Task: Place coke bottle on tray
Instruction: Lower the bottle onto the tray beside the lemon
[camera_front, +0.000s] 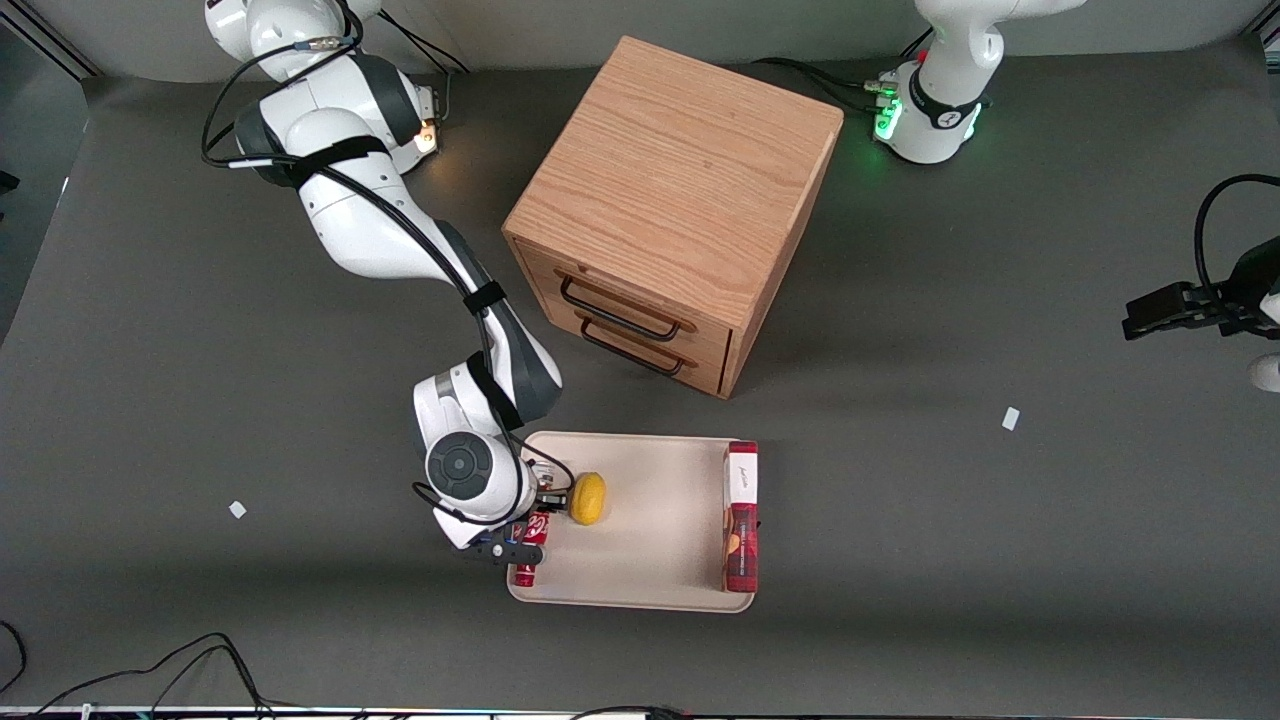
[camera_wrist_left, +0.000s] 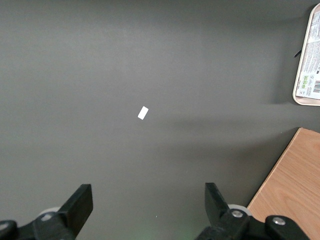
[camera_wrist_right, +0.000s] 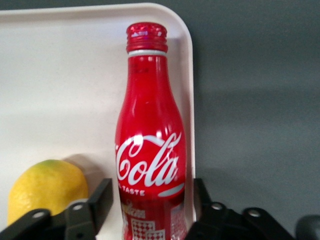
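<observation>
The coke bottle (camera_front: 528, 552) (camera_wrist_right: 150, 125) is red with white script and lies flat on the beige tray (camera_front: 660, 545) (camera_wrist_right: 60, 75). It rests along the tray's rim at the working arm's end, with its cap pointing toward the front camera. My right gripper (camera_front: 518, 548) (camera_wrist_right: 150, 189) hangs over the bottle's lower body and is open. One finger (camera_wrist_right: 101, 196) stands on each side of the bottle, with a gap showing between each finger and the bottle.
A yellow lemon (camera_front: 588, 498) (camera_wrist_right: 45, 190) lies on the tray close beside the bottle and the gripper. A flat red plaid box (camera_front: 741, 520) lies along the tray's rim at the parked arm's end. The wooden drawer cabinet (camera_front: 670, 200) stands farther from the front camera than the tray.
</observation>
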